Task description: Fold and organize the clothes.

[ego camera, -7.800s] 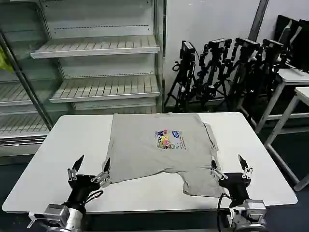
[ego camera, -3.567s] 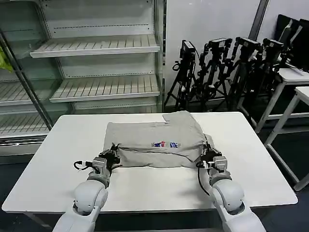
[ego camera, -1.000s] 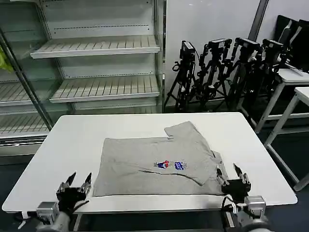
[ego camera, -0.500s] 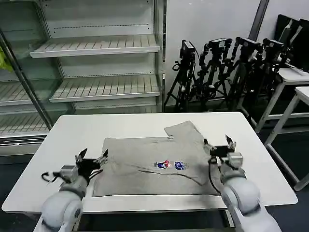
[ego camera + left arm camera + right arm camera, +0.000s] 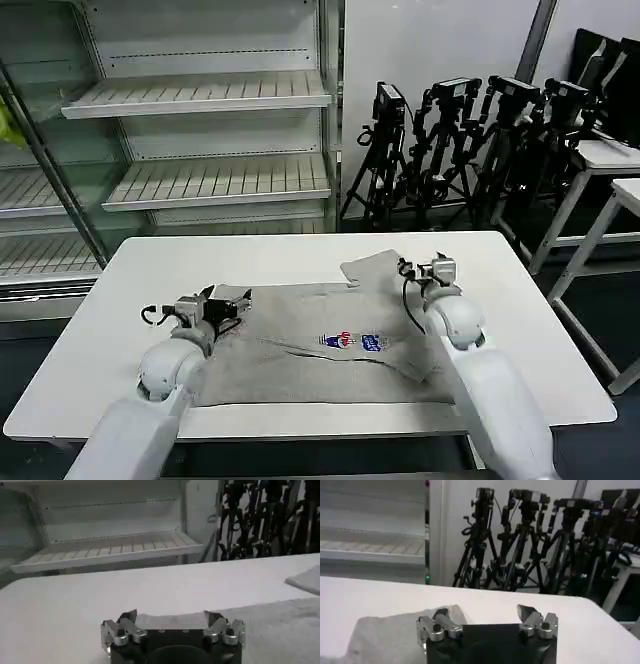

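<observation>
- The grey T-shirt (image 5: 330, 340) lies flat on the white tabletop (image 5: 130, 290), folded into a wide band, with its small multicoloured print (image 5: 355, 342) facing up near the middle.
- One part of the shirt, a flap of grey cloth (image 5: 378, 272), sticks out toward the far side of the tabletop, on my right half of the garment.
- My left tool (image 5: 228, 303) is at the far left corner of the shirt, fingers spread. In my left wrist view the two fingers (image 5: 127, 618) stand apart with the shirt's edge (image 5: 170, 620) showing between them, and I cannot tell whether they touch the cloth.
- My left arm (image 5: 165, 365) stretches over the near left part of the tabletop and the shirt's left edge.
- My right tool (image 5: 424, 270) is at the far right of the shirt, just beside the raised flap, with its fingers spread apart. In my right wrist view the fingers (image 5: 526, 613) hold nothing between them; grey cloth (image 5: 385, 630) shows beneath and to one side of them.
- My right arm (image 5: 470, 360) runs along the shirt's right edge, over the tabletop.
- Behind the tabletop stand an empty white shelf unit (image 5: 200, 100) and a cluster of black tripods (image 5: 470, 140).
</observation>
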Action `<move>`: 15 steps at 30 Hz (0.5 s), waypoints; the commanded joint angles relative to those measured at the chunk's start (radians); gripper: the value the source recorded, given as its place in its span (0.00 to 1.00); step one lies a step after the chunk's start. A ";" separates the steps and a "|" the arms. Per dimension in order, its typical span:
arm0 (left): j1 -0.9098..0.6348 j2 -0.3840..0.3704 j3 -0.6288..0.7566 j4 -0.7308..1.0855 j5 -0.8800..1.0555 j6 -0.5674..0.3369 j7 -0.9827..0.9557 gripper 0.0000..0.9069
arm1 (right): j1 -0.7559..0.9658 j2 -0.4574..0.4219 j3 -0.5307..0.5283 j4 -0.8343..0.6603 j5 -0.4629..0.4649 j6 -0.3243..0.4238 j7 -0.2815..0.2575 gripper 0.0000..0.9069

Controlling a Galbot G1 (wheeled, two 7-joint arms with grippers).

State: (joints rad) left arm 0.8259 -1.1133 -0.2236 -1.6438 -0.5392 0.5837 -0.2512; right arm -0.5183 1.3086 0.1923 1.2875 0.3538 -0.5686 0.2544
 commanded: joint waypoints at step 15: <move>-0.031 0.023 0.051 0.129 -0.085 0.000 -0.001 0.01 | 0.158 0.108 -0.029 -0.407 0.034 -0.010 -0.075 0.00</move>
State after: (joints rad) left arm 0.7789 -1.0925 -0.1857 -1.5383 -0.5703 0.5815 -0.2534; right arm -0.3932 1.3895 0.1775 0.9921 0.3703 -0.5704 0.2019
